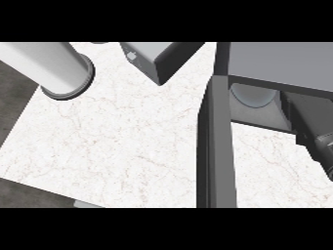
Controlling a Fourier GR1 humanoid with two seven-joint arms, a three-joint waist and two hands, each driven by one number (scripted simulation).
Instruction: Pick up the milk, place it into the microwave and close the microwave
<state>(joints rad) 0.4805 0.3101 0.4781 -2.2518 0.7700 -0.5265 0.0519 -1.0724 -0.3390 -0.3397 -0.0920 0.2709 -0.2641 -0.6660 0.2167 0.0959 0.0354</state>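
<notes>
The microwave (291, 63) fills the upper right, and its dark door (214, 146) stands open, seen edge-on down the middle of the view. Inside the opening is the microwave's pale grey floor with its round glass turntable. My right forearm comes in from the right edge, and its dark hand (314, 119) reaches into the opening right beside the turntable. The microwave's top hides the fingers, so whether they hold anything does not show. My left hand does not show.
A pale thick cylinder with a dark ringed end (57, 68) slants in from the upper left above the white marble counter (111, 146). A grey box with a small pale logo (149, 57) stands at the top centre. Dark floor lies beyond the counter's left and lower edges.
</notes>
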